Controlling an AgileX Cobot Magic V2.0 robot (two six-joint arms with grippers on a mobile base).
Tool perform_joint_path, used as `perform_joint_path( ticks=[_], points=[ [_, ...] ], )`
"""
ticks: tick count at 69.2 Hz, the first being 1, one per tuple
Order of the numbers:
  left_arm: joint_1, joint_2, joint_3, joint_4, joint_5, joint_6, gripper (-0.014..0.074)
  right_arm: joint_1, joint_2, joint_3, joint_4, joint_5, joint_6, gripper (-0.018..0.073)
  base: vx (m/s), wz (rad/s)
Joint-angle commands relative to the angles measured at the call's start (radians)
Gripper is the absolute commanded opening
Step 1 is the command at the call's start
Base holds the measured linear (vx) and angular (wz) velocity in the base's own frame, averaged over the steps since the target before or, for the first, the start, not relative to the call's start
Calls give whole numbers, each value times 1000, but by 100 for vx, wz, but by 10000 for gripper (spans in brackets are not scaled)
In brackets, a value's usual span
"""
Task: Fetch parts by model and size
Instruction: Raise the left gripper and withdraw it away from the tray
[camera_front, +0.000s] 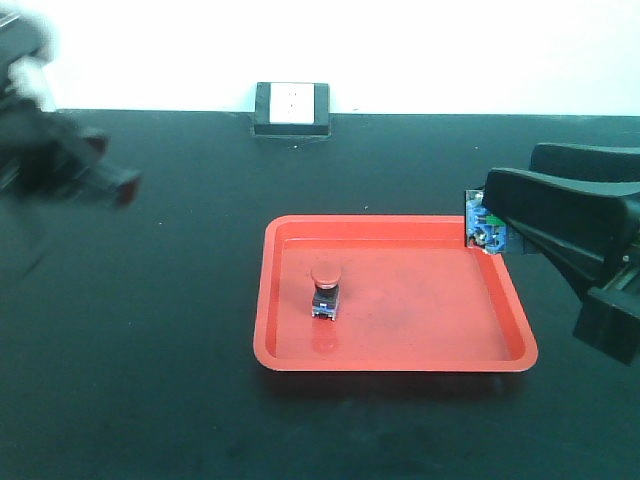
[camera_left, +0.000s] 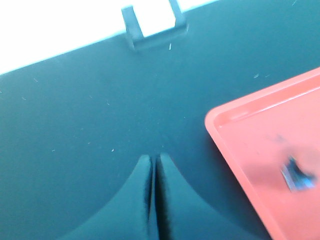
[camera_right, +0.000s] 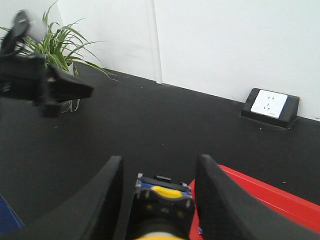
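Note:
A red-capped switch stands upright left of centre in the red tray; the left wrist view shows it as a blur inside that tray. My right gripper hangs over the tray's back right corner, shut on the yellow-capped switch. In the right wrist view that switch sits between the black fingers, blue base pointing outward, with the tray's edge beneath. My left gripper, blurred, is off to the far left above the table; its fingers are pressed together on nothing.
A black socket box with a white face sits at the table's back edge against the wall, also seen as the socket box. A potted plant stands beyond the table's left side. The table top is black.

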Motion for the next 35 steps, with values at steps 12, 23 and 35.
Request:
perform_joint_path(
  ticks=[12, 23, 35],
  points=[
    [2, -352, 218, 10, -78, -4, -6, -2, -5, -34, 1, -79, -7, -5, 0, 0],
    [2, -593, 341, 2, -73, -4, -6, -2, -5, -34, 1, -76, -7, -5, 0, 0],
    [2, -787, 440, 3, -73, -4, -6, -2, -5, -34, 1, -76, -7, -5, 0, 0]
  ],
)
